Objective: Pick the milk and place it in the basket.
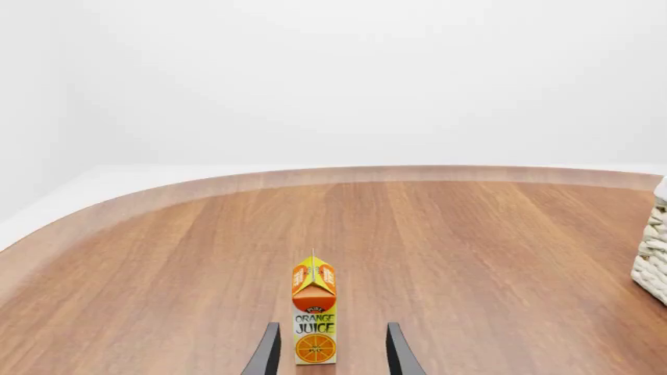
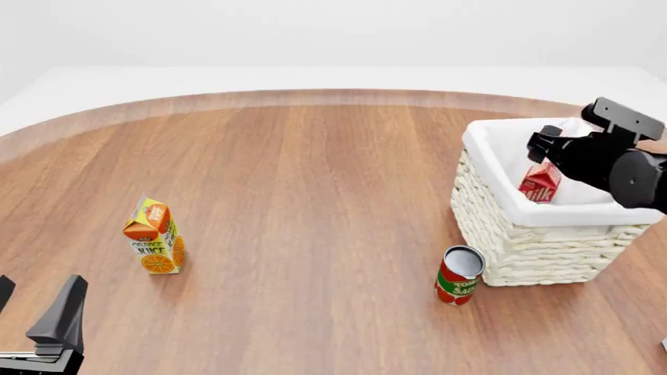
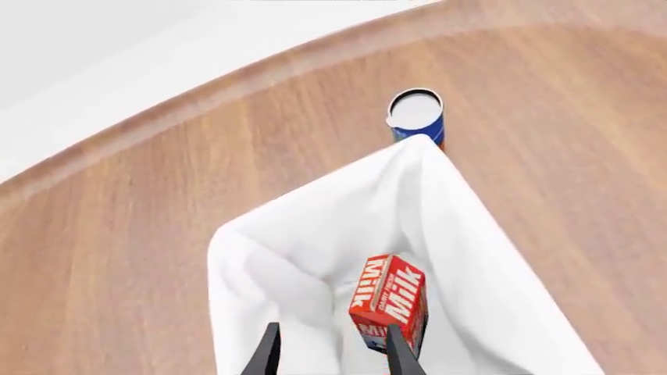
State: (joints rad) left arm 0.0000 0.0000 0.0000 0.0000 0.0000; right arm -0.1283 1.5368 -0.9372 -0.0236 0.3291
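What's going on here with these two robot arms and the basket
The right hand is over the basket, and the milk is inside it, against the white lining. From the right wrist view the hand looks open, with the carton beside one finger rather than clamped, so the milk seems to be released. The left hand is open and low near the table, pointing at the orange juice carton without touching it. A red-green can stands just outside the basket.
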